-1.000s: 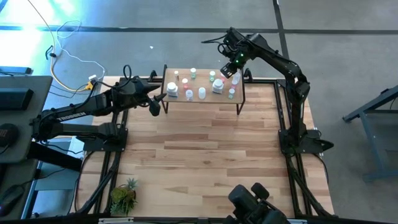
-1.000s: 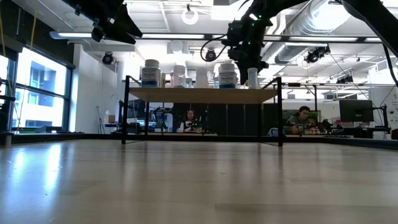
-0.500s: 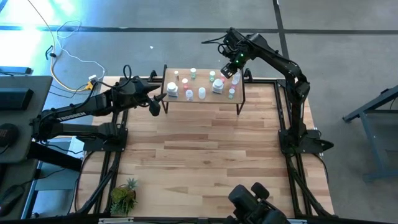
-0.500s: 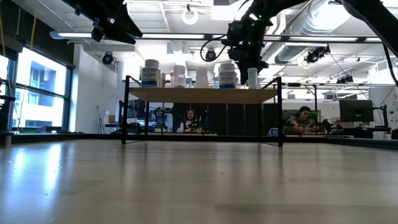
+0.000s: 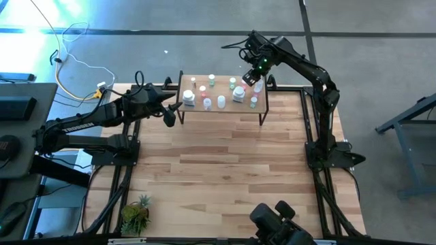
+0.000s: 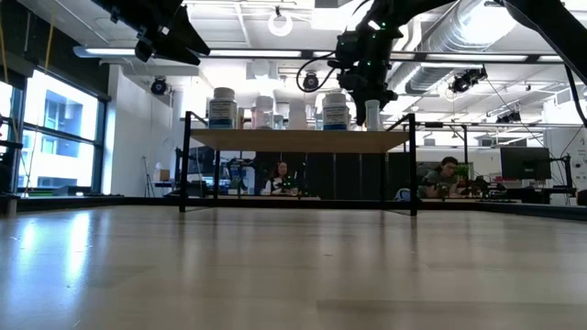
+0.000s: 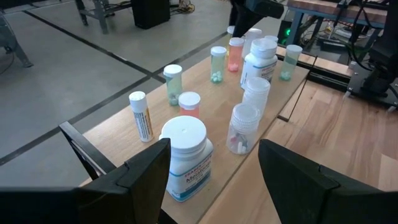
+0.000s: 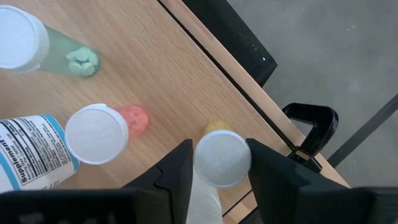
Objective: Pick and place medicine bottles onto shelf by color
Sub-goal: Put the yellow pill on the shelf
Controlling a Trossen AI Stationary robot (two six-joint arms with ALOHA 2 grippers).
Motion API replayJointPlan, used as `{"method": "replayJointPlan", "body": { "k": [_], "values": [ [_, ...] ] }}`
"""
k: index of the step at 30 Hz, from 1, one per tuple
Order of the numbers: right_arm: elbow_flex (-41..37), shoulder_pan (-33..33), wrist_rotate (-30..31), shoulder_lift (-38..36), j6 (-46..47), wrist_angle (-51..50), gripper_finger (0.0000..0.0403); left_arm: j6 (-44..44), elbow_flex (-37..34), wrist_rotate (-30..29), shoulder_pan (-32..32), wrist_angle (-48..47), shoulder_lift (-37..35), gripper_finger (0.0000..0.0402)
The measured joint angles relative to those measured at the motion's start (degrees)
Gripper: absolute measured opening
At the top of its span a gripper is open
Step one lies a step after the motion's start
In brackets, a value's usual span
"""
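high view: right tool (image 5: 255, 76) hangs over the shelf (image 5: 221, 109) far right corner; left tool (image 5: 168, 116) waits beside its left end. right wrist view: fingers loosely flank a white-capped vial (image 8: 222, 158) standing on pale wood, seemingly releasing; next, lift clear. left wrist view: left tool's fingers open; smooth plastic medicine bottles (image 7: 242, 118) clustered upright.
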Motion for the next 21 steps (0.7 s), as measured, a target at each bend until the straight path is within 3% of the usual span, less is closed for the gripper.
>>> {"method": "replayJointPlan", "body": {
  "k": [10,21],
  "values": [
    [0.00,0.01,0.00,0.00,-0.47,0.38,0.0174,0.00,0.00,0.01,0.00,0.00,0.00,0.0232],
    [0.00,-0.15,0.00,-0.03,-1.02,0.95,0.0177,-0.02,0.00,0.02,0.00,0.00,0.00,0.0232]
  ]
}}
